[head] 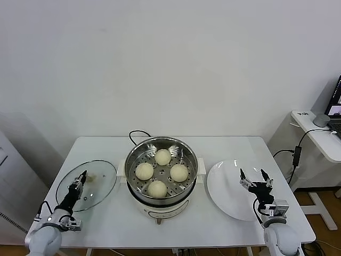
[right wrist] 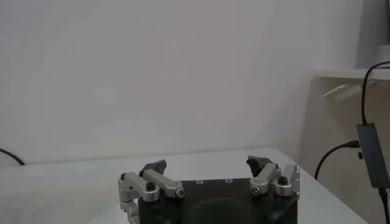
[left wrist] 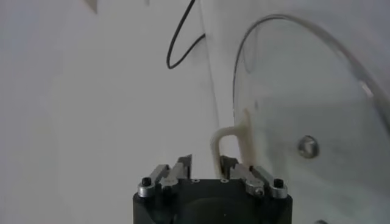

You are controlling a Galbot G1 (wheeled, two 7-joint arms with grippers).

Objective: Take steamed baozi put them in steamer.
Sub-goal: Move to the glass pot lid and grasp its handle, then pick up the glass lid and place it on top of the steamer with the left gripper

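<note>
Table (head: 106, 213), steamer (head: 161, 145) with baozi (head: 163, 157)

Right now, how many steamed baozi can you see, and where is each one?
4, all inside the steamer: one at the back, one on the left, one on the right, one at the front. The white plate is bare; none seems hidden.

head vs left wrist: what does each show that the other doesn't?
Head only: four steamed baozi in the steamer, the white plate, and the right gripper open above the plate. Left wrist only: the lid's cream handle close up. Both: the glass lid, the black cord and the left gripper.
</note>
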